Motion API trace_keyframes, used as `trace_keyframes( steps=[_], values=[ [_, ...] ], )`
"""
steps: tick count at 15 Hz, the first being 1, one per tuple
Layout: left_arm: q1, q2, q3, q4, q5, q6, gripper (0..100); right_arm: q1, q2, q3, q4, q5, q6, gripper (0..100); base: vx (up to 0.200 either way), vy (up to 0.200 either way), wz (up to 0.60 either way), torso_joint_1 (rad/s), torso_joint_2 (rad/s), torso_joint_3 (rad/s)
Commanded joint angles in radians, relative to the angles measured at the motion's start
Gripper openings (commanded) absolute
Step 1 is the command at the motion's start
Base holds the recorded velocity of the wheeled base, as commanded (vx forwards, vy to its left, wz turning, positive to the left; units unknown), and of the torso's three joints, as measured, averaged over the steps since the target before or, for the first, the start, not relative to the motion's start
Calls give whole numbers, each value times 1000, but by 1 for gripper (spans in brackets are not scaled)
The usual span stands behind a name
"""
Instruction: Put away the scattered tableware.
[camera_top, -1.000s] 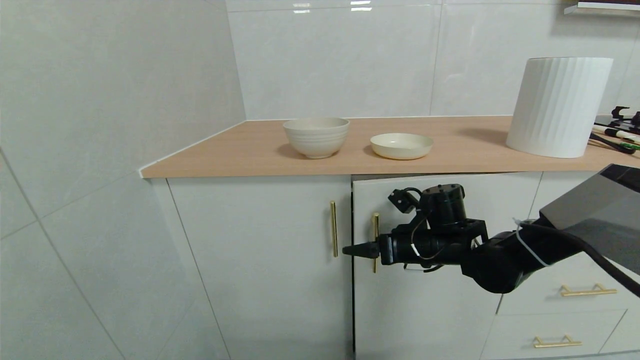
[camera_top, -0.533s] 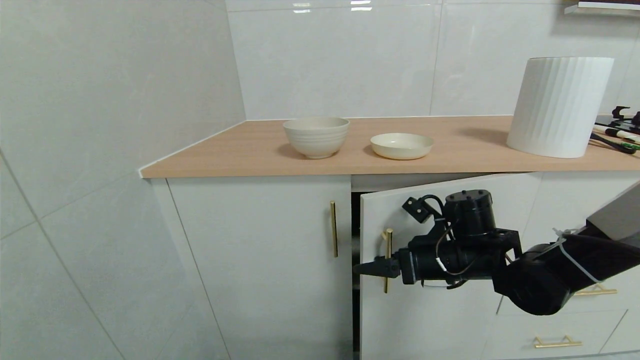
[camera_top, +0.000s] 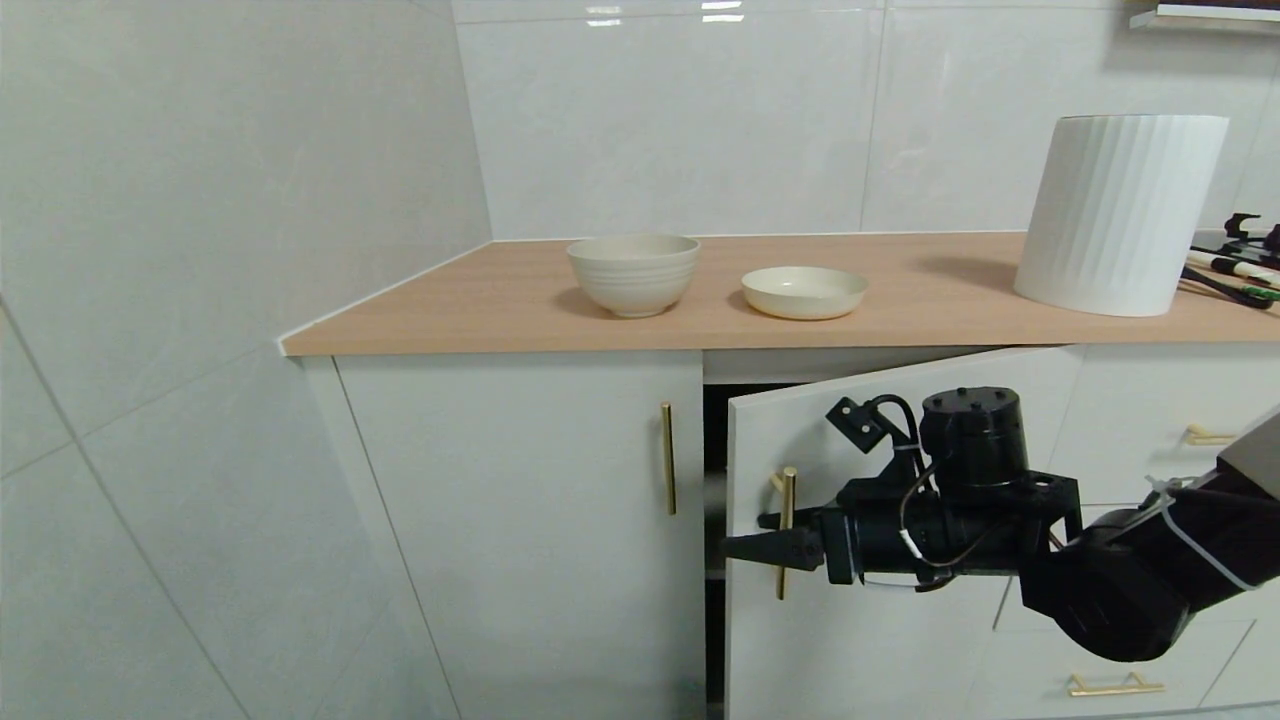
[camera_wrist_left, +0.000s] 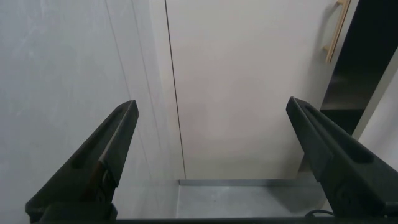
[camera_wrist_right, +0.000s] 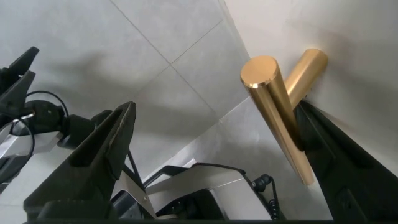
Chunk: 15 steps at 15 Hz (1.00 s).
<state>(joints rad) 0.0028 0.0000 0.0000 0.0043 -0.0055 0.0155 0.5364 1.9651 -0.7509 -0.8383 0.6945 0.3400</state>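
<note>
right arm (camera_top: 1130, 590) matte black, cylindrical motor cap (camera_top: 970, 412) with screws on top. Black cable (camera_top: 912, 500) with white band, white zip tie (camera_top: 1188, 535) on forearm. end effector (camera_top: 745, 535) fingers black, tapered.

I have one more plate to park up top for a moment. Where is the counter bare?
Bare wood runs from the left end of the counter to the bowl, and between the shallow dish and the white ribbed container. The gap between bowl and dish is narrow. Right of the container, utensils crowd the edge.
</note>
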Motion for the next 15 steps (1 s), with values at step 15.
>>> trace_keyframes(
  steps=[15],
  values=[
    [-89,1063,-664,31,-513,-101,100,1,-31,28,2,2,-3,100,0,0,0,0,0,0]
  ],
)
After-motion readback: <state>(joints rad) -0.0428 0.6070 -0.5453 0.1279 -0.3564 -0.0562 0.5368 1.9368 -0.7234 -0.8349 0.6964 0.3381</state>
